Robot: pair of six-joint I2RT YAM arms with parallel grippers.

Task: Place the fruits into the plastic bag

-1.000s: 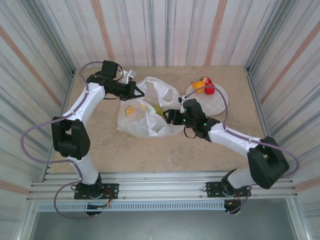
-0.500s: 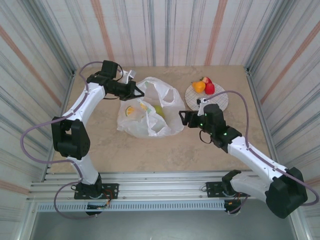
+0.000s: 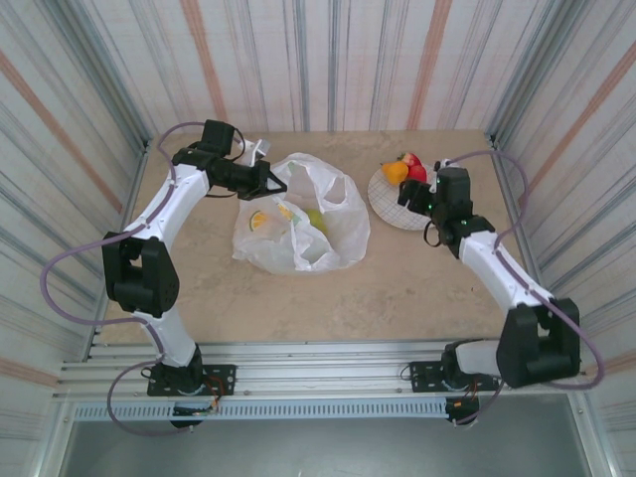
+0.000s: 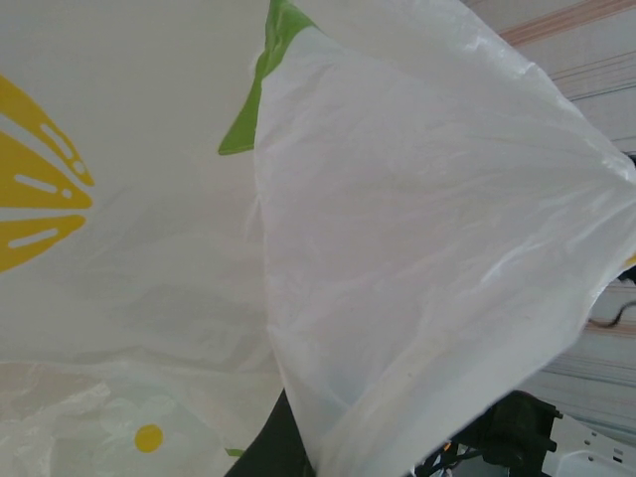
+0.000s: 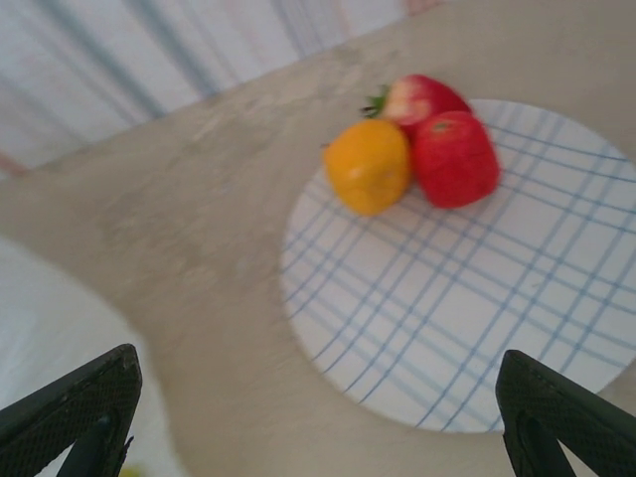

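Observation:
The plastic bag (image 3: 298,227) lies crumpled at the table's middle, white with lemon prints, and its film (image 4: 417,229) drapes over my left wrist camera. My left gripper (image 3: 270,180) is shut on the bag's left rim and holds the mouth up. A green fruit (image 3: 316,219) shows through the film inside. An orange fruit (image 5: 368,165) and two red fruits (image 5: 454,157) sit together on the far side of the plate (image 5: 477,308). My right gripper (image 5: 323,422) hovers open and empty over the plate's middle, also seen from above (image 3: 407,199).
The grid-patterned plate (image 3: 427,211) lies at the back right, close to the right wall. Striped walls enclose the table on three sides. Bare tabletop (image 3: 397,288) stretches in front of the bag and plate.
My right arm has swung away from the bag's mouth, to the right and back, and now hangs over the plate. The left arm and bag have not moved.

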